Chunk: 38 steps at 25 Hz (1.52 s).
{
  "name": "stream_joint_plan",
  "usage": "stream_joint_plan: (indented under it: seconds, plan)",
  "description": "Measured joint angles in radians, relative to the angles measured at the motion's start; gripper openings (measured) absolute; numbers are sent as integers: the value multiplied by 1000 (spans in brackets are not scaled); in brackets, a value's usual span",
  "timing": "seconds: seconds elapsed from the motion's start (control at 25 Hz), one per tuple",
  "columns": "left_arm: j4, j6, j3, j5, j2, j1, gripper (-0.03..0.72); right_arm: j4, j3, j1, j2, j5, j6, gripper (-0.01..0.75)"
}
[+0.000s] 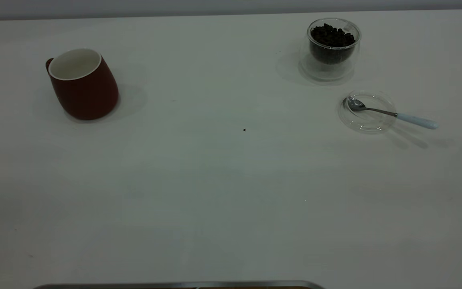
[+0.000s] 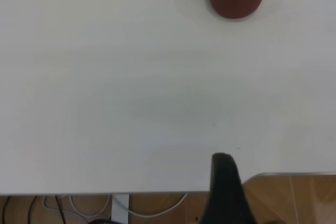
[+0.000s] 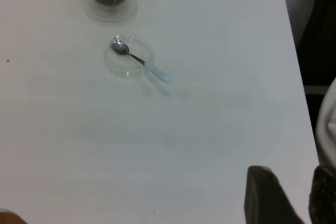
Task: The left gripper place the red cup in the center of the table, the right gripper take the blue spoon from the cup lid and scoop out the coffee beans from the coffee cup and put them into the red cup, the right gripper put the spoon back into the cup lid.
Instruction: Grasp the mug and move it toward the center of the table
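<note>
Resting in the lid (image 1: pixel 369 120), the spoon (image 1: pixel 391 114) pokes out beside the beans' (image 1: pixel 332 36) glass cup (image 1: pixel 330 50). The red cup (image 1: pixel 83 85) stands far left on the bench (image 1: pixel 223 192). Left tool (image 2: pixel 227 190): spread wide; right tool (image 3: pixel 291 195) is spread, holding nothing.

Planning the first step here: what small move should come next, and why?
Probably the left claw should advance toward the rounded dark red ceramic mug. The mug stands on the left side of the white table, away from the centre, with nothing holding it, and this claw is back near the table's edge.
</note>
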Motion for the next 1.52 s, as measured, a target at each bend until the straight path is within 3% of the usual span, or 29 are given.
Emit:
stream_joint_plan:
  seconds: [1.32, 1.52]
  plan:
    - [5, 4, -2, -1, 5, -3, 587, 0, 0, 0, 0, 0, 0, 243]
    - [41, 6, -84, -64, 135, -8, 587, 0, 0, 0, 0, 0, 0, 243]
